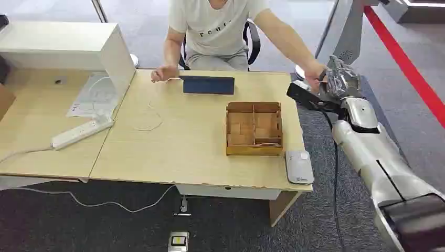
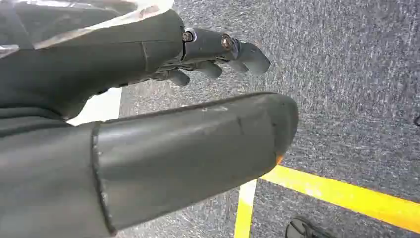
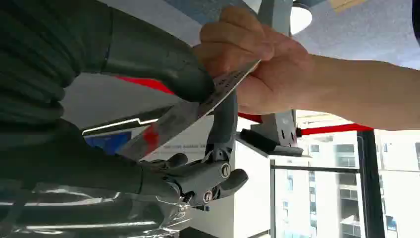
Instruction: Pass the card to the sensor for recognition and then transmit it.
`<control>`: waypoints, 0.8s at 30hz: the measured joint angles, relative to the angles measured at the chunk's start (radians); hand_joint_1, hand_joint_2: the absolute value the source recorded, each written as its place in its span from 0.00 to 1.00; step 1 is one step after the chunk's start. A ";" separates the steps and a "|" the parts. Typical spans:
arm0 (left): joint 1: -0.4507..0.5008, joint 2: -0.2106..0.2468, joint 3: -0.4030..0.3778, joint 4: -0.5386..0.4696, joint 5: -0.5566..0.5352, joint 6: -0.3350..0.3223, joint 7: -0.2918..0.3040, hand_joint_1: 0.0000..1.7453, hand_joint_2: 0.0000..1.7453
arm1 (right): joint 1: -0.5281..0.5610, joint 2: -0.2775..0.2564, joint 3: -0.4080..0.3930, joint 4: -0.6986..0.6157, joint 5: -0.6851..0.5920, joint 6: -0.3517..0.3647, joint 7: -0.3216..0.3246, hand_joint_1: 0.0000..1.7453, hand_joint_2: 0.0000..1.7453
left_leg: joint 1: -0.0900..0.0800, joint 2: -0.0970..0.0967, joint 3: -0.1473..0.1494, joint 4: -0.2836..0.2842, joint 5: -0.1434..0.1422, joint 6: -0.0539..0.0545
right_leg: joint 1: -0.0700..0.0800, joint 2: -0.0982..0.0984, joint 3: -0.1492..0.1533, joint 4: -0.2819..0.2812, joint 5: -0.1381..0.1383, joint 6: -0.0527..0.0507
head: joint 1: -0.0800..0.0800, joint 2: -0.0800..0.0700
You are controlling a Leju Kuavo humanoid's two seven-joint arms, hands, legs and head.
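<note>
Pinching the card (image 3: 198, 106) between thumb and a finger, right hand (image 1: 340, 84) raised off the far right corner of the bench (image 1: 173, 142), card also gripped at its other end by a person's hand (image 3: 257, 64); left hand (image 2: 198, 99) hanging over grey carpet with a yellow line (image 2: 346, 196), holding nothing, fingers loosely apart; wooden box (image 1: 254, 128) near the white sensor (image 1: 299, 167) at the bench's near right edge
</note>
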 joint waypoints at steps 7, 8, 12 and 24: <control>0.000 0.000 0.000 0.000 -0.003 0.000 0.000 0.00 0.00 | 0.000 -0.010 0.000 0.002 0.011 0.000 -0.007 1.00 1.00 | 0.000 0.000 0.000 0.000 0.000 0.000 | 0.000 0.000 0.000 0.000 0.000 0.000 | 0.000 0.000; 0.000 0.000 0.000 0.000 -0.003 0.000 0.000 0.00 0.00 | 0.000 -0.012 0.000 0.002 0.011 0.000 -0.011 1.00 1.00 | 0.000 0.000 0.000 0.000 0.000 0.000 | 0.000 0.000 0.000 0.000 0.000 0.000 | 0.000 0.000; 0.000 0.000 0.000 0.000 -0.003 0.000 -0.006 0.00 0.00 | 0.000 -0.015 -0.002 0.002 0.016 0.000 -0.023 1.00 1.00 | 0.000 0.000 0.000 0.000 0.000 0.000 | 0.000 0.000 0.000 0.000 0.000 0.000 | 0.000 0.000; 0.000 -0.002 0.005 0.000 0.018 0.010 0.000 0.00 0.00 | 0.095 -0.035 -0.010 0.001 -0.013 -0.064 -0.131 1.00 1.00 | 0.000 0.000 0.000 0.000 0.000 0.000 | 0.000 0.000 0.000 -0.001 0.000 0.000 | 0.000 0.000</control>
